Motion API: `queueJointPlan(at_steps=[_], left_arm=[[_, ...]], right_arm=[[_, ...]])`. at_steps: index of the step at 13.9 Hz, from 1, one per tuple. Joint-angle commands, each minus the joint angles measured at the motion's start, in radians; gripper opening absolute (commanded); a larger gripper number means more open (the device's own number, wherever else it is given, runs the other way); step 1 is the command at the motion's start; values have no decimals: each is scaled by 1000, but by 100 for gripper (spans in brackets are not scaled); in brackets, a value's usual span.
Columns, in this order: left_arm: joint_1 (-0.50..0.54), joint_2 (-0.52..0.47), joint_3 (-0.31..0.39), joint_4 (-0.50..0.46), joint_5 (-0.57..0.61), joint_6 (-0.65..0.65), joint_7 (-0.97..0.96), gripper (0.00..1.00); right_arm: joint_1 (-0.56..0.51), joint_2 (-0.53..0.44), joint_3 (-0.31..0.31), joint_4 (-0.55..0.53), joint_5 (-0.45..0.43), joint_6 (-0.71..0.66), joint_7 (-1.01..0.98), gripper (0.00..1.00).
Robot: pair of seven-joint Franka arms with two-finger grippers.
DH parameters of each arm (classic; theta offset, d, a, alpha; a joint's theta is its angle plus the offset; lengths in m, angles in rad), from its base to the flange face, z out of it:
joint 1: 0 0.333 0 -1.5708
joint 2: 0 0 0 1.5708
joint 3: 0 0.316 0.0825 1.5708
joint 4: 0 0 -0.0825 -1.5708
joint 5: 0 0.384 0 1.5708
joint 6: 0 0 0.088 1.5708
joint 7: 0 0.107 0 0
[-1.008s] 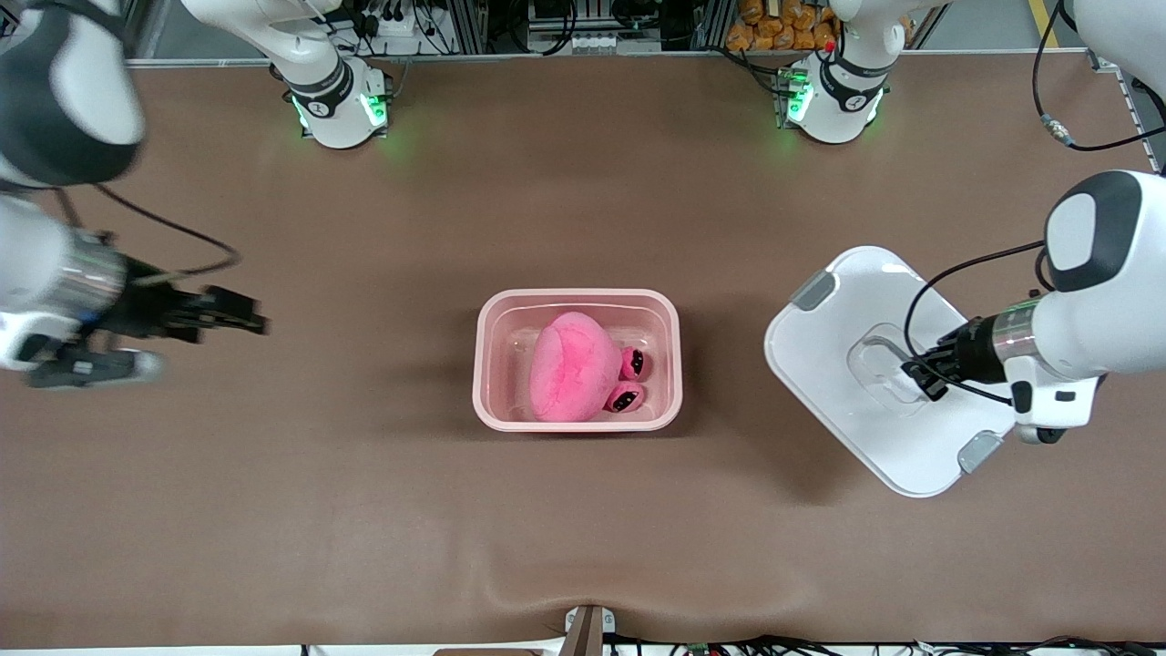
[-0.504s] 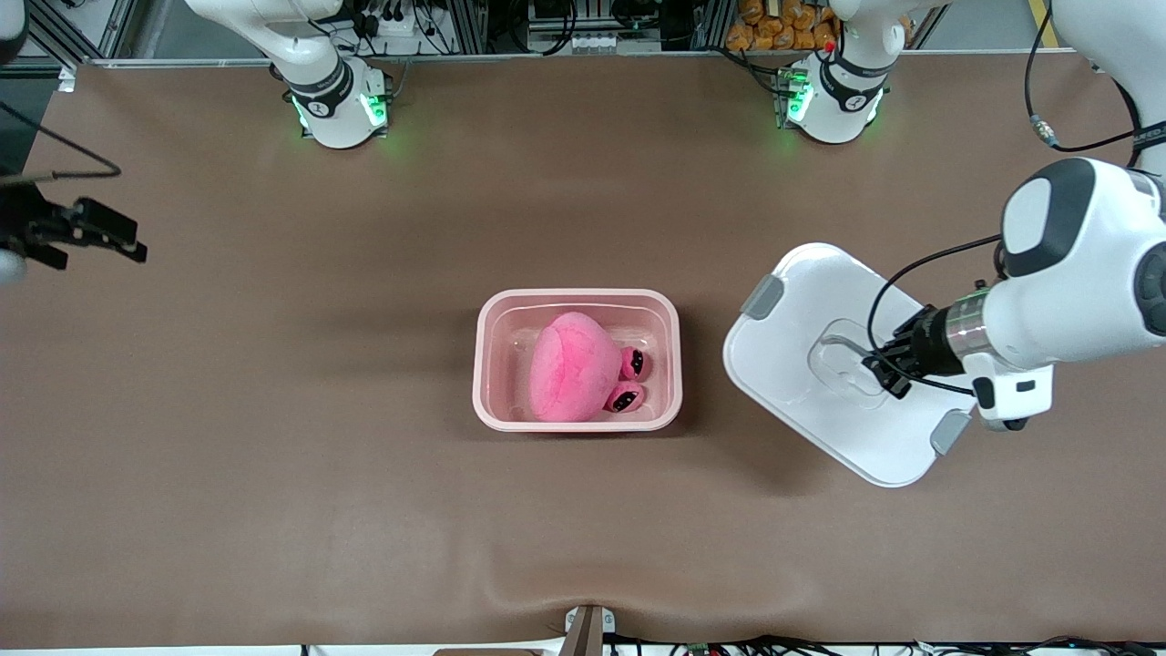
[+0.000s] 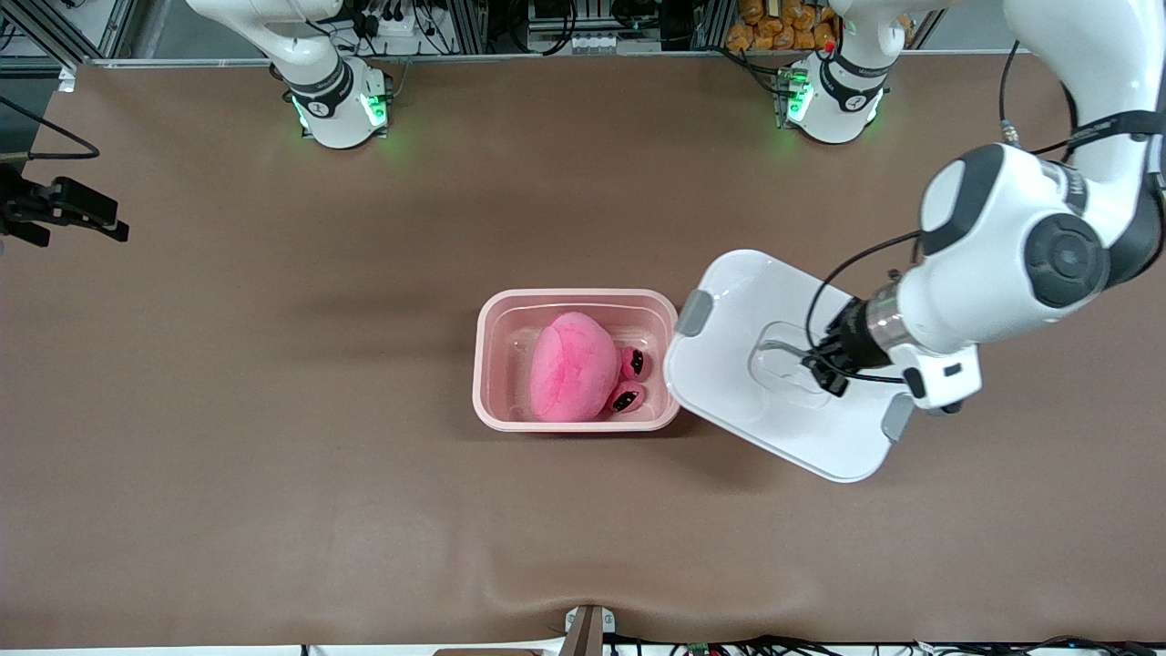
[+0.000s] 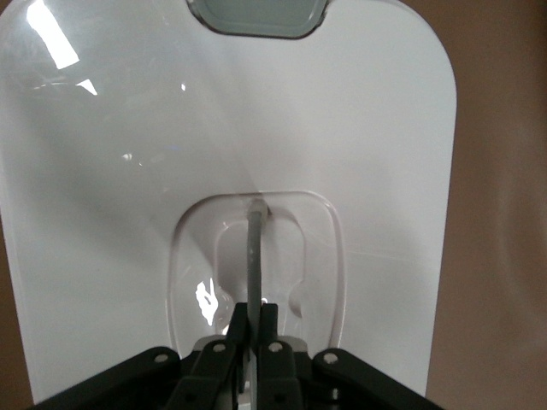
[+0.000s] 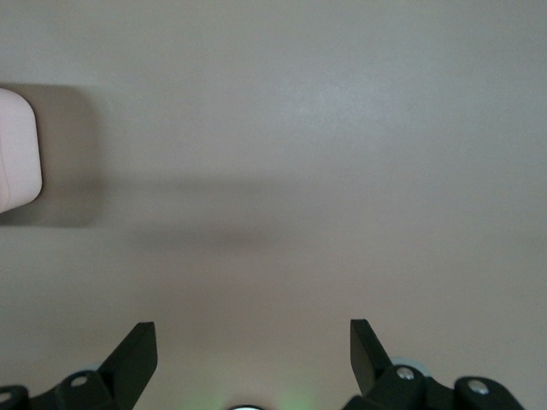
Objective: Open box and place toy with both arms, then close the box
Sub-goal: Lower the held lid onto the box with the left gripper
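Box (image 3: 577, 302): you are looking at a pink tub sitting open near the middle of the brown surface (image 3: 273, 456).
Toy (image 3: 574, 366): it is lying inside the box, its two small nubs pointing toward the left arm's end of the surface.
Lid (image 3: 729, 301): you are seeing it hanging tilted in the air, its nearest corner just overlapping the box's rim at the left arm's end.
Lid clips: one grey clip (image 3: 692, 312) is showing at the corner beside the box, another (image 3: 896, 416) at the edge under the left wrist.
Left end effector (image 3: 824, 369): it is pinching the thin grey handle (image 4: 253, 256) in the lid's recess, fingers tight together on it.
Right end effector (image 3: 68, 211): it is waiting with fingers spread wide, over the edge of the surface at the right arm's end, holding nothing.
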Motion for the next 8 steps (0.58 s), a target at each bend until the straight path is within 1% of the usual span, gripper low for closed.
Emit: queueJointPlan(at_steps=[1, 2, 6, 8], left_arm=[[-37, -13, 5, -6, 2, 37, -88, 0], [-55, -11, 7, -8, 4, 55, -137, 0], [-143, 5, 7, -8, 85, 100, -330, 0], [-183, 24, 8, -8, 90, 155, -431, 0]], right_arm=[[-10, -39, 14, -5, -15, -35, 43, 100], [-11, -41, 19, -5, -11, -37, 53, 100], [-11, -39, 14, 21, 0, -81, 111, 100], [-5, -35, 19, 46, 1, -112, 165, 100]])
